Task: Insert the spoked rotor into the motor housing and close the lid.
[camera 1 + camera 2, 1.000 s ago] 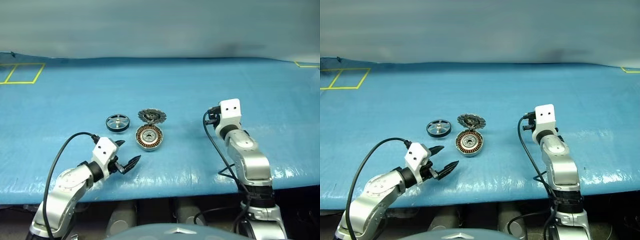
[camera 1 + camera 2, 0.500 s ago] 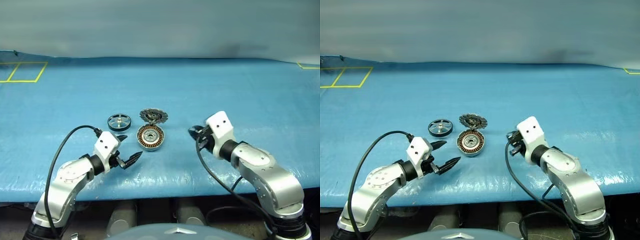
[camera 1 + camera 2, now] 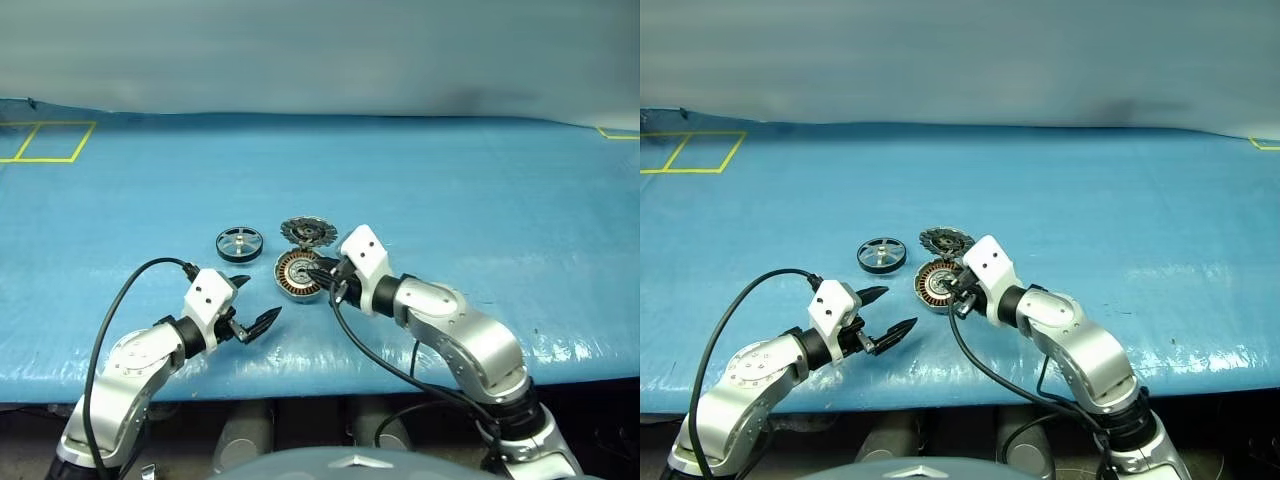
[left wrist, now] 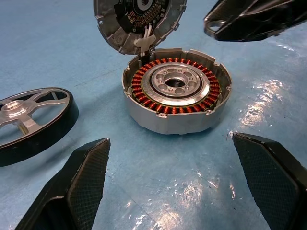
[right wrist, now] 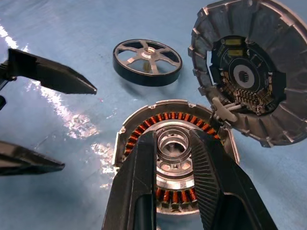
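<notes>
Hovering just over the motor housing (image 3: 299,275) at frame centre, right gripper (image 3: 323,273) has jaws nearly closed, holding nothing. Left gripper (image 3: 253,306) waits wide open, empty, lower left. Spoked rotor (image 3: 238,243) lies apart, upper left; lid (image 3: 306,232) stands propped open. Risk: fingertips nudge housing, dropping lid before rotor's in.

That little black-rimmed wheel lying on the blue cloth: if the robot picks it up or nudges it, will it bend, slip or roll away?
The spoked rotor looks like rigid metal, so it probably won't bend. Its smooth, glossy black rim may be slippery between fingers. Lying flat on the blue cover, it would likely slide when pushed; tipped onto its round edge, it could roll.
</notes>
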Controlling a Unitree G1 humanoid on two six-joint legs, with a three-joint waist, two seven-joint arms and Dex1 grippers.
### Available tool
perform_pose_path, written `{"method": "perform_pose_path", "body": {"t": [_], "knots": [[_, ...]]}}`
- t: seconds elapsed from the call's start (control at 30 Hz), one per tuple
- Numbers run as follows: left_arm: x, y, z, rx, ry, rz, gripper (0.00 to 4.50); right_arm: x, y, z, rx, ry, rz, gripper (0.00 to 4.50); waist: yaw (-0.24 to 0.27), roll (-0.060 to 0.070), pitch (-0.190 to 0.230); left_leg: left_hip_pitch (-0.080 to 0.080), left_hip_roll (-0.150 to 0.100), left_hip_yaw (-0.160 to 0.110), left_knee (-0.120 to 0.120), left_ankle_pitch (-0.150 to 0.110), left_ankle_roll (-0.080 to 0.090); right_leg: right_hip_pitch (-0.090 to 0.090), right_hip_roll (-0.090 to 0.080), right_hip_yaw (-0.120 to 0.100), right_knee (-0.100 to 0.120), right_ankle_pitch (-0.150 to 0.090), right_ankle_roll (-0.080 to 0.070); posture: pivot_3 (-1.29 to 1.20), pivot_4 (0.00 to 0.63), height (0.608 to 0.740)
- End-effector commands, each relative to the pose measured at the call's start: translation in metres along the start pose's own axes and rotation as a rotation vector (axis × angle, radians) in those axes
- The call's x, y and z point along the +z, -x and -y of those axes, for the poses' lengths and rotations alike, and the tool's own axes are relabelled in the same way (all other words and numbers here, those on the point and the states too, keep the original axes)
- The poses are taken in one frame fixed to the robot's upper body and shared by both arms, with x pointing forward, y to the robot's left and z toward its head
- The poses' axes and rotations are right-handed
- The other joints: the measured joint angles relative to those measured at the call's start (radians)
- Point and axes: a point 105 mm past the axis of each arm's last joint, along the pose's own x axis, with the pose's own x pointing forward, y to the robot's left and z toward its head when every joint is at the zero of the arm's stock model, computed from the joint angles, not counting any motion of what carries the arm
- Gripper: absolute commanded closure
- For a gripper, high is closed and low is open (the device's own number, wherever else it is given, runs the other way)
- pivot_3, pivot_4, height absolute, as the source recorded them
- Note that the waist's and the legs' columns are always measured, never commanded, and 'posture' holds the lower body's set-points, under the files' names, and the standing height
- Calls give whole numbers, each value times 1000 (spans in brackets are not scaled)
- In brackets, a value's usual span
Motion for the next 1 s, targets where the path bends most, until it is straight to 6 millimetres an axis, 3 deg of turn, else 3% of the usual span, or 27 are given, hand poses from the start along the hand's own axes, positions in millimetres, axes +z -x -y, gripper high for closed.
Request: {"method": "perform_pose_path", "body": {"t": [0.03, 0.4, 1.0], "knots": [[13, 4, 2, 6, -24, 50, 0, 9, -7, 2, -15, 7, 51, 3838, 0, 0, 0, 0, 0, 0, 0, 0, 0, 0, 0, 0, 0, 0, 0, 0, 150, 740], [12, 3, 4, 6, -26, 54, 0, 5, -23, -1, -4, -20, 57, 3838, -1, 0, 0, 0, 0, 0, 0, 0, 0, 0, 0, 0, 0, 0, 0, 0, 150, 740], [12, 3, 3, 5, -29, 57, 0, -13, -31, -9, 30, -74, 13, 3838, -1, 0, 0, 0, 0, 0, 0, 0, 0, 0, 0, 0, 0, 0, 0, 0, 150, 740]]}}
